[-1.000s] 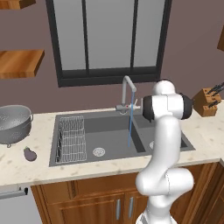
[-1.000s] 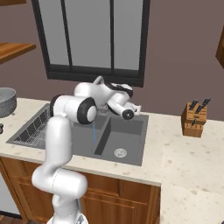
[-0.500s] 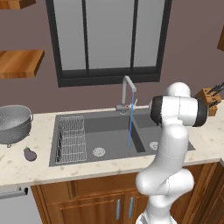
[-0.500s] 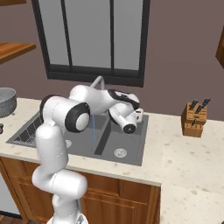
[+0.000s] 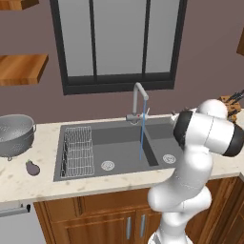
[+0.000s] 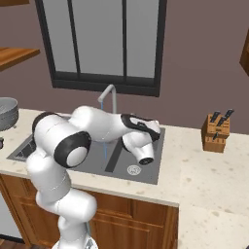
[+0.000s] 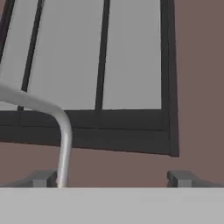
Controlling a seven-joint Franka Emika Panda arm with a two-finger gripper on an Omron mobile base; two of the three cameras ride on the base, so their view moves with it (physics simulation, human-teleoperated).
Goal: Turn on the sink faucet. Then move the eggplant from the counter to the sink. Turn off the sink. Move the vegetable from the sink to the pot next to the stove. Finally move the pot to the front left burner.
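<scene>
Dark-framed window (image 5: 119,43), mauve wall (image 6: 204,63)

faucet (image 5: 139,101) running into sink (image 5: 119,145); eggplant (image 5: 32,167) on counter (image 5: 28,183), left of sink.

A silver perforated colander (image 5: 14,134) sits at the far left, a wooden knife block (image 6: 215,132) with dark-handled knives stands at the right, a dark-framed window (image 5: 118,43) fills the brown wall, with wooden shelves (image 5: 23,68) left of it.

The arm (image 5: 200,157) hides the sink's (image 5: 119,143) right end; the colander (image 5: 14,133) is edge-cut.
</scene>
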